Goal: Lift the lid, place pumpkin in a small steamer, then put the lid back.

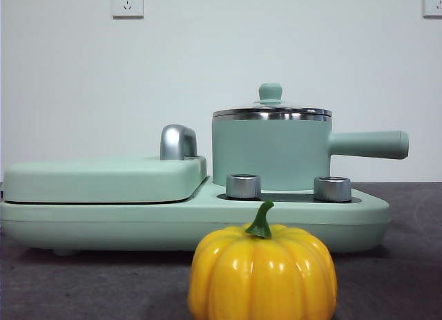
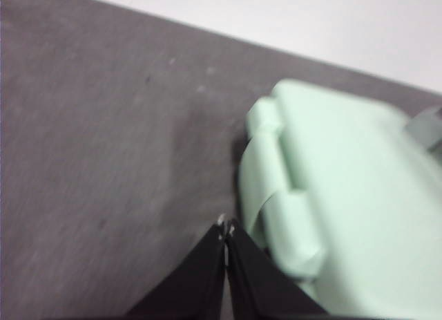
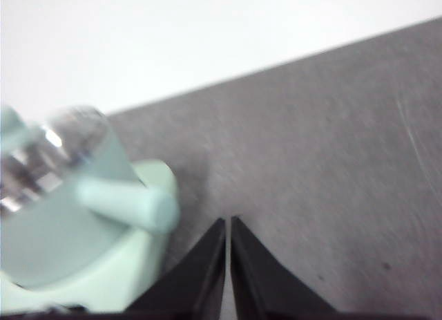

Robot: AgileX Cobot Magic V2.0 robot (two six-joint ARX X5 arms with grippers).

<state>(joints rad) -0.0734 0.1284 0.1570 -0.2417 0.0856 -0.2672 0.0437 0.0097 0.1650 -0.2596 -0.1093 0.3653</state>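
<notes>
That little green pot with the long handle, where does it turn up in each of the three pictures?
Front view: the small steamer stands right of centre on the appliance base, lid on, handle pointing right.
Left wrist view: not in it; only the griddle cover shows.
Right wrist view: blurred at the left edge, handle reaching toward the right gripper.
Shared landmark: the mint-green appliance base, on the grey table.

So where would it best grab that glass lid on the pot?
Probably by the small knob standing upright at the centre of the lid, coming straight down from above. The lid's rim sits flush on the small steamer, leaving little else to pinch.
</notes>
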